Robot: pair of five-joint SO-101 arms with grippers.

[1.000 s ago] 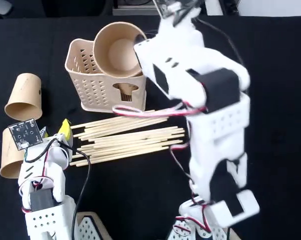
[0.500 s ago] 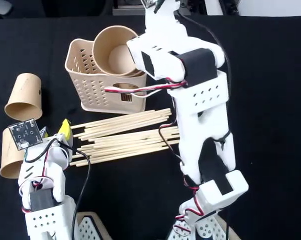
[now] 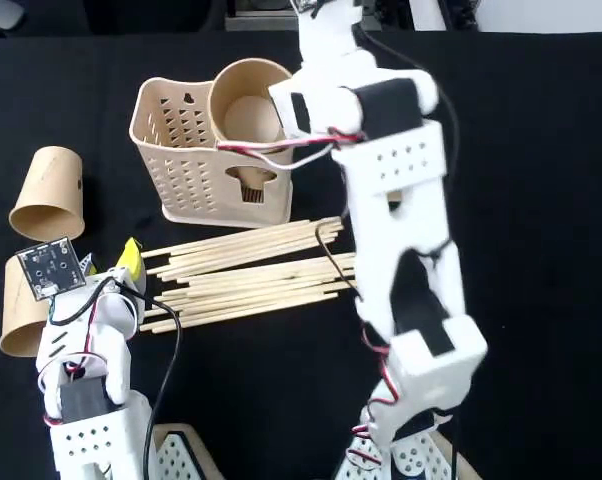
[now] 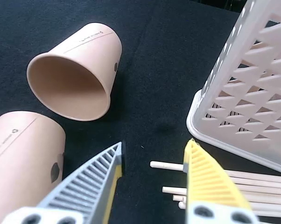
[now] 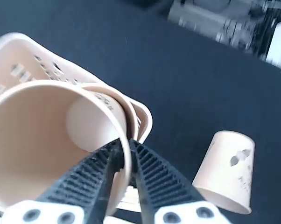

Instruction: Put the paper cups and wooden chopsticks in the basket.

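Right claw [image 5: 126,142], mine, is clamped on the rim of a paper cup [image 5: 42,135], one finger inside the mouth and one outside. Left claw [image 4: 154,145], also mine, stands apart with nothing between its fingers. It sits low at 8 o'clock on the worktop [image 3: 541,200].

Black worktop: carries all items.

Basket [image 3: 196,190]: slotted, pale, upright, at 11 o'clock from the worktop's centre.

Held cup: tilted, mouth up, at the basket's 3 o'clock end. Its body is down inside the basket and its rim stands above the basket's rim. A second curved rim shows just behind it in the right wrist view; it belongs to another paper cup.

Loose cups: three, two on their sides at 9 o'clock and one at 3 o'clock from the basket, behind my right arm, all outside the basket. One cup [image 3: 49,195] lies well apart from the basket's 9 o'clock wall. Another cup [image 3: 21,310] lies at 6 o'clock from the first, just beside my left arm.

Wooden chopsticks [image 3: 251,270]: a loose spread flat on the worktop at 6 o'clock from the basket, between my two arms. Their near ends lie just beside the left claw's yellow finger [image 4: 210,182].
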